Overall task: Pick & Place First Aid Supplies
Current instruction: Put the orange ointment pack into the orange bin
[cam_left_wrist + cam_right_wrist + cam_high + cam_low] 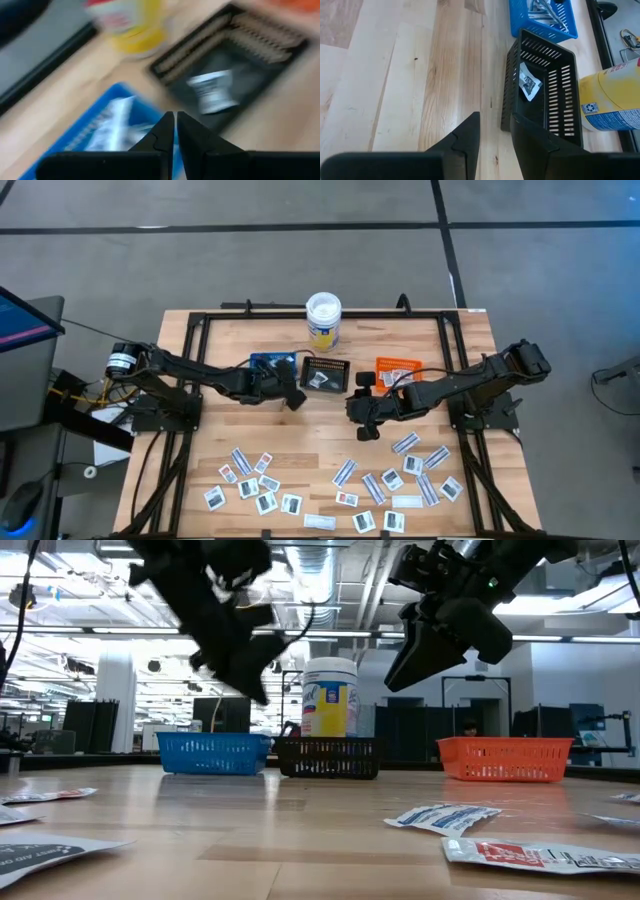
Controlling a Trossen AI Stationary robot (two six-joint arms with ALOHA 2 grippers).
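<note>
On the pale wooden plank table [320,435], three small square mesh trays are sitting in a row toward the far edge: a blue plastic tray [268,364], a black plastic tray [325,372] and an orange plastic tray [398,367]. Behind them a white-lidded, yellow-labelled cylindrical tub [323,320] is standing upright. The first aid supplies [345,488], small flat paper packets, some narrow white-and-blue strips, some squarish white with dark or red marks, are lying scattered in two loose groups across the near part of the table; one squarish white packet [529,84] is lying inside the black tray, and pale packets are showing in the blue tray. The left gripper [294,396] is hanging above the table just near of the blue tray, its two dark fingers [165,132] pressed together with nothing between them. The right gripper [364,425] is hovering above bare wood near the black tray's near corner, well clear of the scattered packets, its fingers [465,137] standing apart with a narrow gap and holding nothing. In the low view both grippers are hanging well above the tabletop.
</note>
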